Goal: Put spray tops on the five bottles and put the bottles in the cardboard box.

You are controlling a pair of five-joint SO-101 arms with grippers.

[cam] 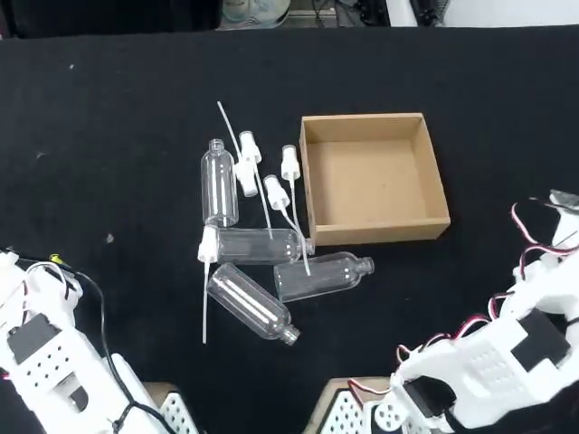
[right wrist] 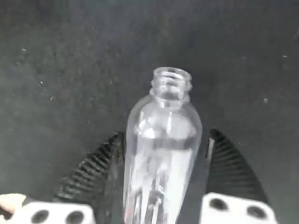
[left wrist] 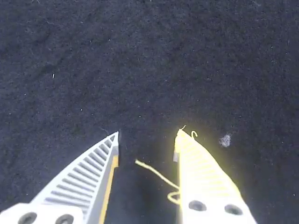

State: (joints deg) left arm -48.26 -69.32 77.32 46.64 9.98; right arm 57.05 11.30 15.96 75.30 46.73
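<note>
Right wrist view shows a clear, capless bottle (right wrist: pixel 161 140) between ribbed fingers (right wrist: pixel 231 170).

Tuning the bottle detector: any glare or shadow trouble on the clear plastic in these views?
High view: even light, the four lying bottles show by pale highlights against the black cloth, hardly any shadows. Right wrist view: white reflections streak the bottle in the jaws. Left wrist view: one jaw lit far brighter than the other.
</note>
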